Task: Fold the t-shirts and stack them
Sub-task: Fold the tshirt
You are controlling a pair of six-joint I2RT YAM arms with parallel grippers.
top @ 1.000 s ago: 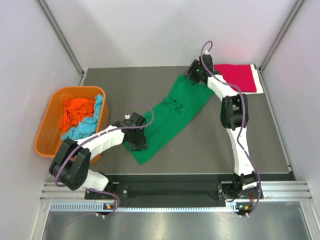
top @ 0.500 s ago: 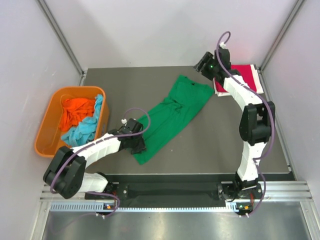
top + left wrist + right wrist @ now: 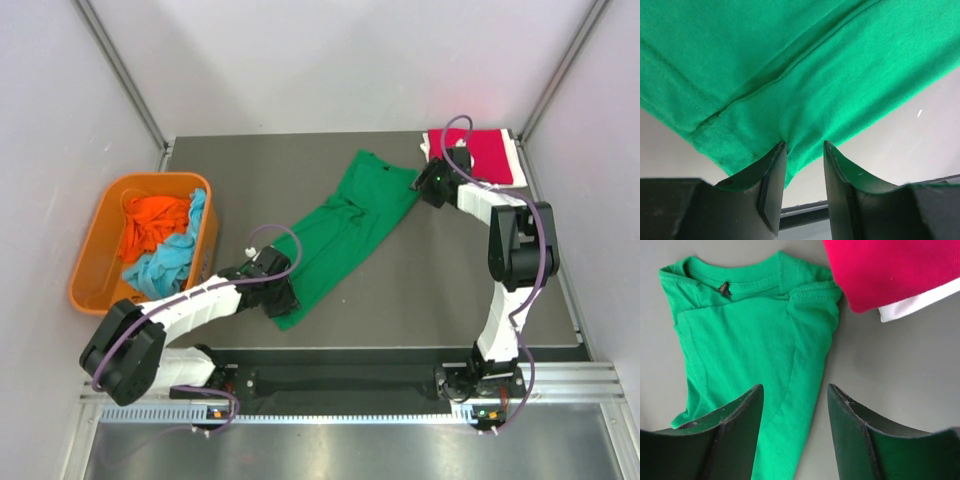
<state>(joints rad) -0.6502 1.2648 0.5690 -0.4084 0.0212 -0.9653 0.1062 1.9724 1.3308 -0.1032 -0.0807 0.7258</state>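
A bright green t-shirt (image 3: pixel 350 225) lies spread diagonally on the dark table, collar at the back. My left gripper (image 3: pixel 283 300) is at its near hem. In the left wrist view the left gripper (image 3: pixel 804 145) is open, and its fingertips (image 3: pixel 781 150) touch the puckered edge of the green t-shirt (image 3: pixel 840 75). My right gripper (image 3: pixel 425 187) hovers by the shirt's right sleeve. In the right wrist view the right gripper (image 3: pixel 795 387) stands open and empty over the green t-shirt (image 3: pixel 750 335). A folded crimson t-shirt (image 3: pixel 485 152) lies at the back right.
The crimson t-shirt (image 3: pixel 890 270) rests on a white cloth (image 3: pixel 910 305). At the left an orange tub (image 3: pixel 150 180) holds an orange t-shirt (image 3: pixel 150 222) and a light blue t-shirt (image 3: pixel 170 262). A metal rail (image 3: pixel 350 375) runs along the table's near edge.
My right gripper left the collar, rose toward the back, then came down beside the right sleeve. My left gripper slid toward the near hem. The green t-shirt barely shifted.
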